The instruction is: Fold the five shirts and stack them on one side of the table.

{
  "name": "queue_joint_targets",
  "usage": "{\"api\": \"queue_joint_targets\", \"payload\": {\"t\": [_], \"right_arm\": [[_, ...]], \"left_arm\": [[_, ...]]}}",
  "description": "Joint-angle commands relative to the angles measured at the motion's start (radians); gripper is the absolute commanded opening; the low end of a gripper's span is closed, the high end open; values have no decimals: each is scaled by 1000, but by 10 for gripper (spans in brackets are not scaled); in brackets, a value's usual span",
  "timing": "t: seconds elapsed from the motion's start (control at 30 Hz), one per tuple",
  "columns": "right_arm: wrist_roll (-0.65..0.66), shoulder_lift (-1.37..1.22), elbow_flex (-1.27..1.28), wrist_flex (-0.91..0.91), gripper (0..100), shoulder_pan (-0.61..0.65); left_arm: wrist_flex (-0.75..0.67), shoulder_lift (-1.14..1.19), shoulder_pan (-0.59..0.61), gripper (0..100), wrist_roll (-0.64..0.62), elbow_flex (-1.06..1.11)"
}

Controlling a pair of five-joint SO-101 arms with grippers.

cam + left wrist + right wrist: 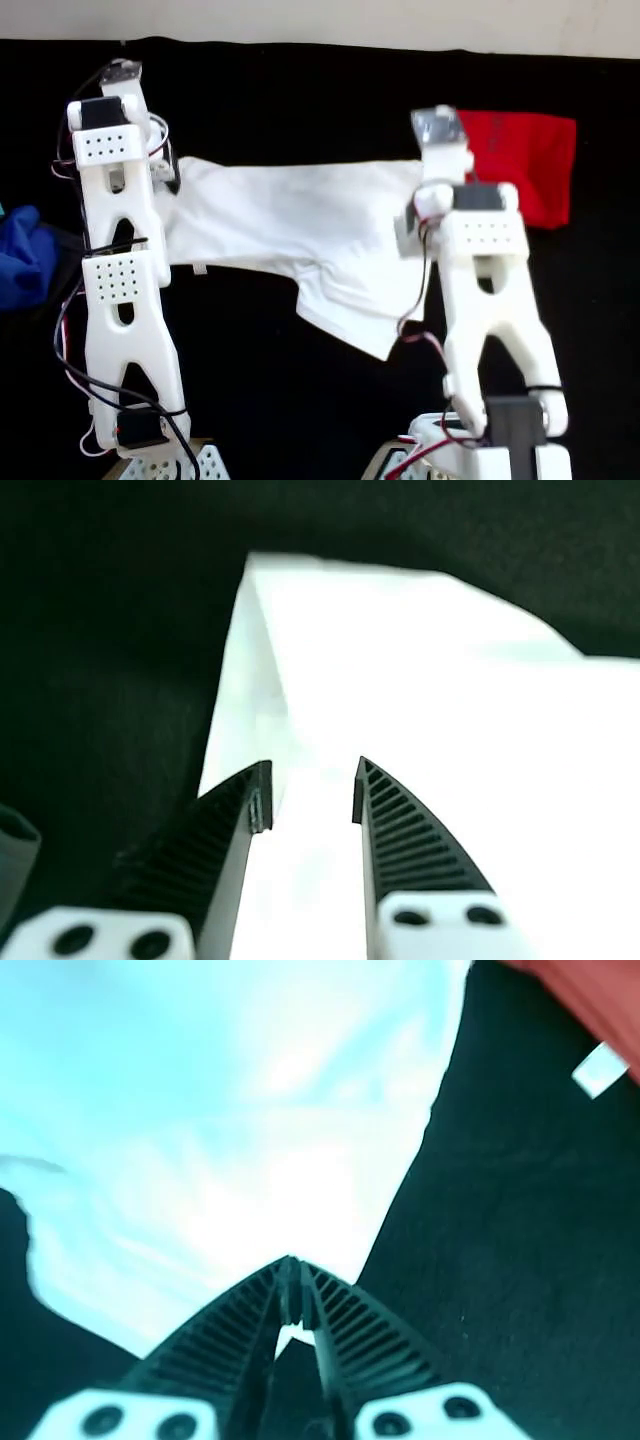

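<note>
my left claw [310, 795] hanging half open over white shirt [290, 220] edge; right claw [292, 1288] shut and empty above it, my arm covering part of red shirt [535, 165]; blue cloth [20, 255] running off-frame

Strong glare washes out the white shirt [450, 730] against the dark table [300, 420].

Showed a plain white cloth shirt [290, 215], a solid red folded cloth shirt [525, 165] and a deep blue crumpled cloth garment [20, 255], all against a flat black surface [300, 400]. Wore black ridged ribbing on the plastic fingers [410, 830].
</note>
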State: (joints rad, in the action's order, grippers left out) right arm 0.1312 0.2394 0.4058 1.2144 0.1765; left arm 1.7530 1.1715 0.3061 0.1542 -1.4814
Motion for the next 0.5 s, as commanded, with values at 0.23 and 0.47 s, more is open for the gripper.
{"api": "queue_joint_targets", "payload": {"t": [0.23,0.47], "right_arm": [[94,151,130,-65,6,8],[95,147,130,-62,6,8]], "left_arm": [[28,-492,31,143,-23,616],[-233,-777,39,146,-87,1218]]}}
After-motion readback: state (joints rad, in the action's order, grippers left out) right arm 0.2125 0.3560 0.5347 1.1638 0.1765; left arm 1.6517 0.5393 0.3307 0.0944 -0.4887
